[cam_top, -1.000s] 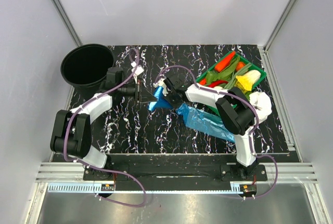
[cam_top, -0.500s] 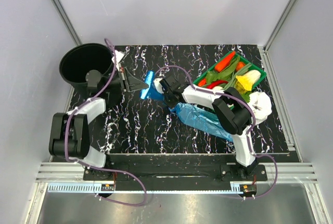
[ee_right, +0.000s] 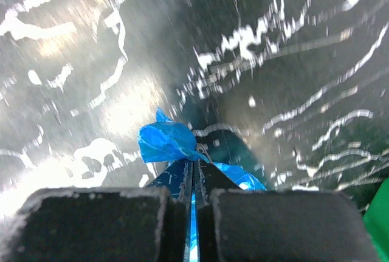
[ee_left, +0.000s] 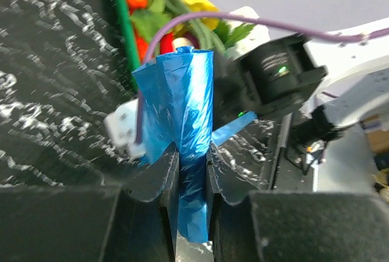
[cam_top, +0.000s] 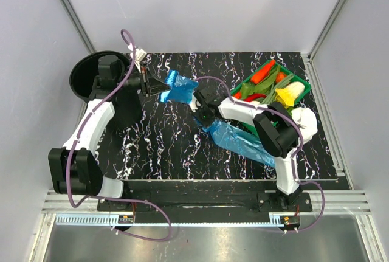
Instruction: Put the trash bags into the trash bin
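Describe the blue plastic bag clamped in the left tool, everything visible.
The thin, glossy, translucent blue plastic bag is gathered into a wrinkled, pleated bundle. The left tool is shut on its narrow part, with the wider end fanning out beyond the tool. It is held above the black marbled table, short of the tall black plastic bin, not yet in it. The right tool sits close by, shut on blue film; whether that is the same bag cannot be told.

Robotics test cell: plain grey panel walls [cam_top: 213, 6] in aluminium framing [cam_top: 70, 13]; black marbled worktop [cam_top: 164, 152]; left arm [cam_top: 94, 119] and right arm [cam_top: 243, 111] bolted to a base rail [cam_top: 200, 204].
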